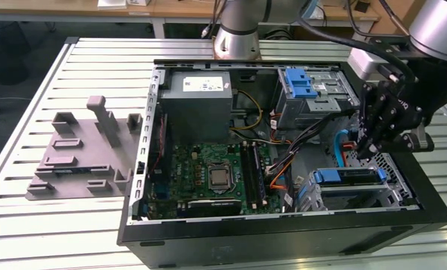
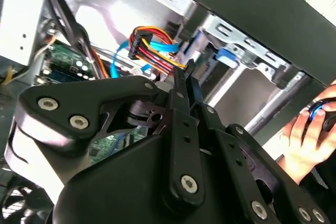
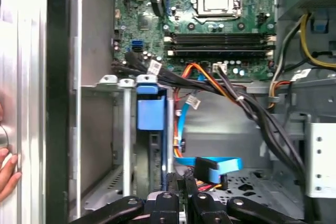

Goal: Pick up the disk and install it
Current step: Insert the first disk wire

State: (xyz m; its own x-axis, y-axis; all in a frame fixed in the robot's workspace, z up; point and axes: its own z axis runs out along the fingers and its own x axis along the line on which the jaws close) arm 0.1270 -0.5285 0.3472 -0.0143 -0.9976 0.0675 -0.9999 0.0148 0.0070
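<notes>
Where cables crowd, tool (image 1: 369,151) tips hidden, disk (image 1: 347,176) half-sunk

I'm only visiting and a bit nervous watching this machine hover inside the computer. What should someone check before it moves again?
1. Robot's hand empty: not ok, most likely shut with something between the fingers.
2. Computer case open on top: ok.
3. Disk located: ok, its blue bracket sits in the metal cage just below the hand in the exterior view.
4. Disk fully seated: cannot tell.
5. Cables clear: not ok, the blue cable and the coloured wire bundle lie close to the fingertips.
6. People clear: not ok, a person's hand is beside the case.
</notes>
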